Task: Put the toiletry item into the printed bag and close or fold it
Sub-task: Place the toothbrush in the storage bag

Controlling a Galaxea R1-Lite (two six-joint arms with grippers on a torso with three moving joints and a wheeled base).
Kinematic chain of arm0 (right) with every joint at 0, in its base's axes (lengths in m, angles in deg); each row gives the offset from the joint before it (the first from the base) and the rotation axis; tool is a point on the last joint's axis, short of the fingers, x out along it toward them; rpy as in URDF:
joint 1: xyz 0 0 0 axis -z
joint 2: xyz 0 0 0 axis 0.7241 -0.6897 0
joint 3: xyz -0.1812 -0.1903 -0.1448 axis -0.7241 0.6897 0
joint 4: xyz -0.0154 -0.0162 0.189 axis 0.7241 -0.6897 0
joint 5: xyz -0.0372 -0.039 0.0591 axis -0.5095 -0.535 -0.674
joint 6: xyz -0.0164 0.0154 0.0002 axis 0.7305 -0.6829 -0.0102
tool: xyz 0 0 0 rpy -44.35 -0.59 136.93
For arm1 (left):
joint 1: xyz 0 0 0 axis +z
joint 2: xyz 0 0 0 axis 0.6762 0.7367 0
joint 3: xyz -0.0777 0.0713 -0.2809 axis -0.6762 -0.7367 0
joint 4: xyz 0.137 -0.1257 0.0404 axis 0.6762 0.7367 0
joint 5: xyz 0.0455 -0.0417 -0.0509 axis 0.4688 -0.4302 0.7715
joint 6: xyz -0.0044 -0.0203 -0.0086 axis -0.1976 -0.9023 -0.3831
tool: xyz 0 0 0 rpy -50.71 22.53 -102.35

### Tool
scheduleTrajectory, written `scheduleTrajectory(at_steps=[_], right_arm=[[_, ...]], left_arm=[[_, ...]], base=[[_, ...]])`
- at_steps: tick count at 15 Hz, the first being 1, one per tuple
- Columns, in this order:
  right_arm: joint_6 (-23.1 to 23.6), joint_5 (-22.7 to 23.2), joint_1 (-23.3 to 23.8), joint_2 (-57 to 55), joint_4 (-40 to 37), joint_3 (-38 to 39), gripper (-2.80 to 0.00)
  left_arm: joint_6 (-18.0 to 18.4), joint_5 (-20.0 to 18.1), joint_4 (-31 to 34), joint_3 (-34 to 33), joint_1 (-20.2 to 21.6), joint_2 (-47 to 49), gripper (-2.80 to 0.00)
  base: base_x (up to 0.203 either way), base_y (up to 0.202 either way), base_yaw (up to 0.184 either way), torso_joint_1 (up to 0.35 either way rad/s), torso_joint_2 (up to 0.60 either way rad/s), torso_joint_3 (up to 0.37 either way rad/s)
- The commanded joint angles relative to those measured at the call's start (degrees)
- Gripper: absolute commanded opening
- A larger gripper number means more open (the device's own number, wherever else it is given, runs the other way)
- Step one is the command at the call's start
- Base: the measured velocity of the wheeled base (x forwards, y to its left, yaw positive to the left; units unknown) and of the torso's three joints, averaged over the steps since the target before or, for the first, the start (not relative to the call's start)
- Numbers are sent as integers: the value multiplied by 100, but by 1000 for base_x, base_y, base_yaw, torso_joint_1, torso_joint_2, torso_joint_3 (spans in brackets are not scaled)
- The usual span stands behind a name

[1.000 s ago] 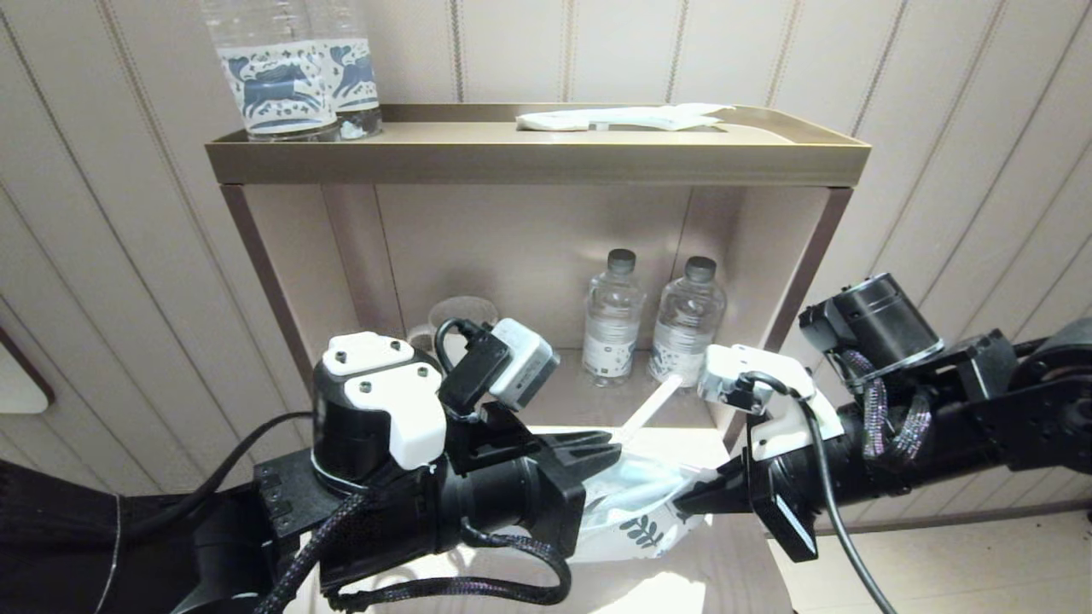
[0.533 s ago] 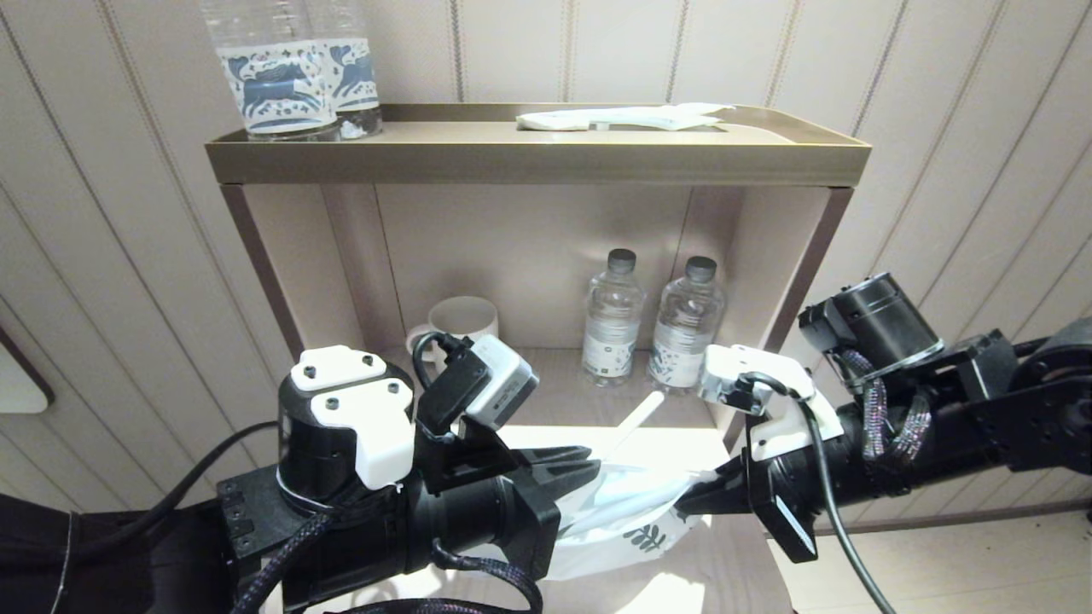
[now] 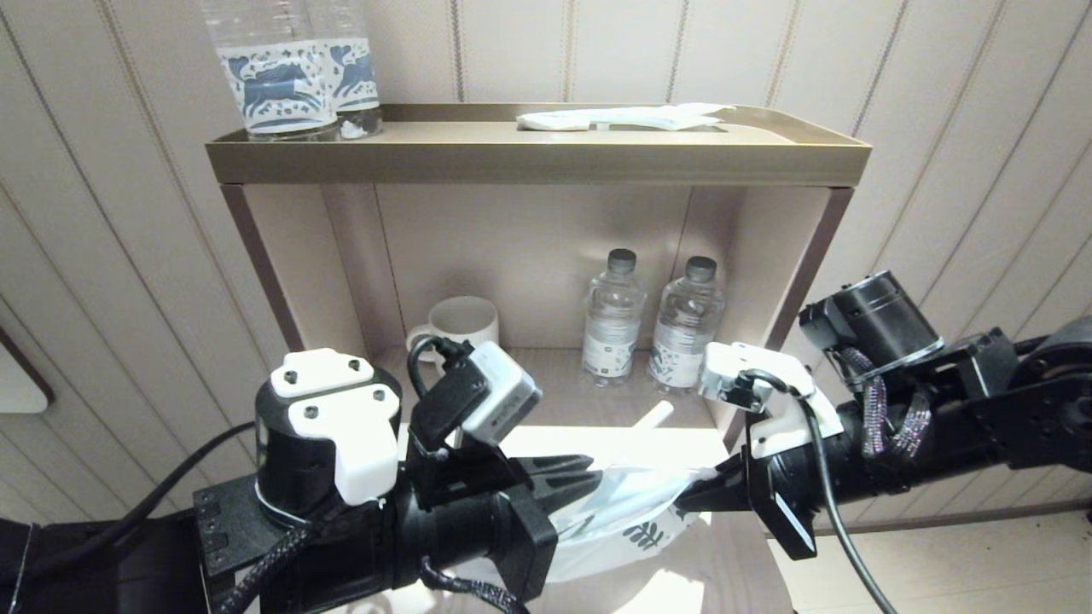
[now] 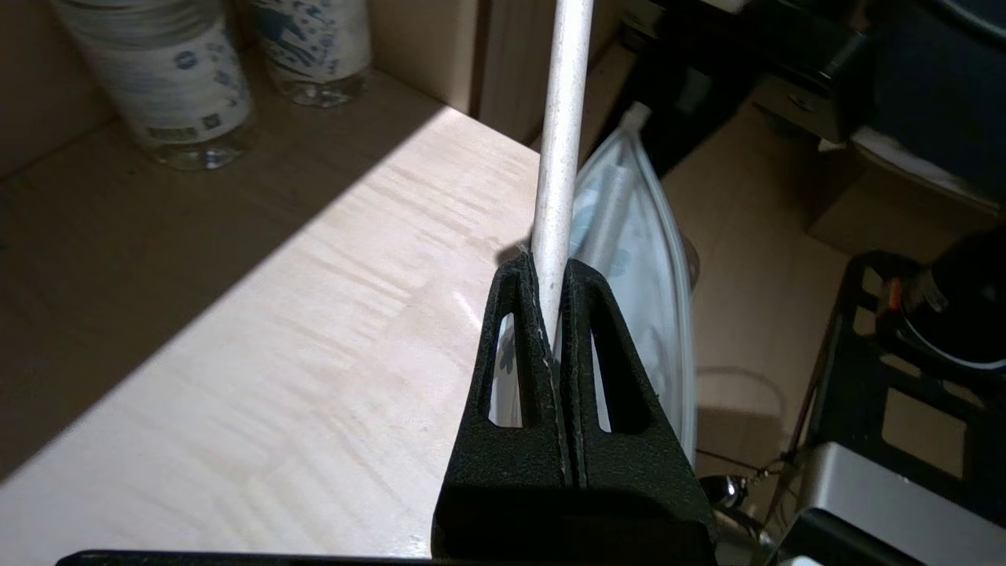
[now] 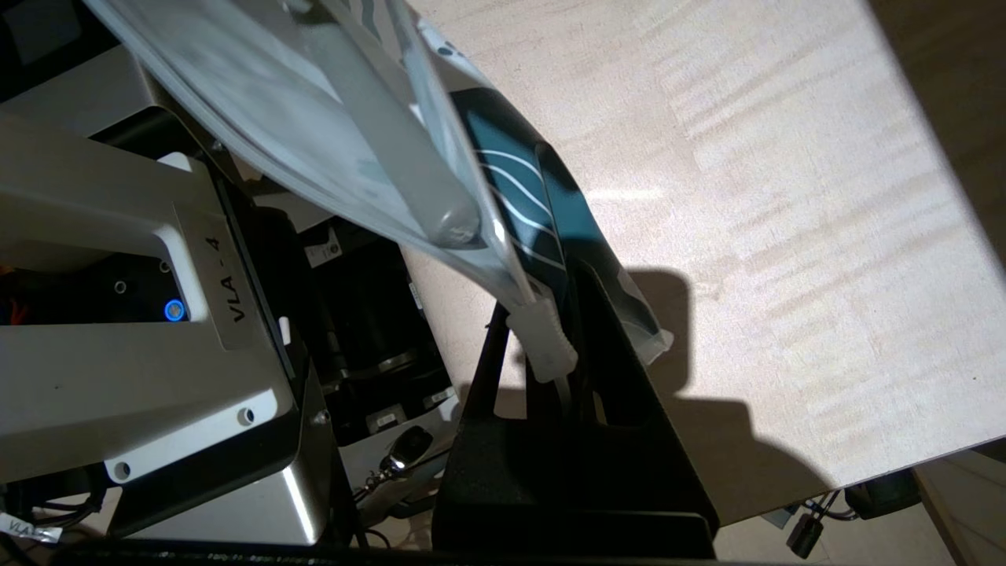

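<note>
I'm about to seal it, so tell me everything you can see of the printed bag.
The printed bag is thin, white, translucent plastic with dark teal leaf motifs and a zip strip with a white slider. It hangs slack above the table, between the grippers. The right gripper is shut on its slider end. A white stick, held by the left gripper, runs into it.

Beige panelled wall [image 3: 938,128] behind, a bronze open shelf [image 3: 537,162] against it, and bright light striking the pale wooden counter [image 4: 314,314].

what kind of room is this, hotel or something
Probably a hotel room's refreshment nook: a brass-edged shelf unit against panelled wall holds small water bottles, a mug and a wrapped amenity packet on top.
</note>
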Motion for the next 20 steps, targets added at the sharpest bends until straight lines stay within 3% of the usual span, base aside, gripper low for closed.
scheduleTrajectory(at_steps=[1, 6, 13, 20], right_arm=[[14, 16, 0, -11, -9, -6, -280], [17, 9, 5, -11, -9, -6, -280], [10, 9, 4, -72, 7, -6, -280], [9, 0, -4, -19, 2, -6, -280]], left_arm=[[309, -13, 27, -89, -209, 31, -280], [862, 9, 178, -228, -245, -89, -280], [888, 322, 185, -13, -194, -149, -280], [888, 352, 282, 172, -184, -96, -280]], base=[[0, 0, 0, 0, 0, 0], [0, 0, 0, 0, 0, 0], [0, 0, 0, 0, 0, 0], [0, 0, 0, 0, 0, 0]])
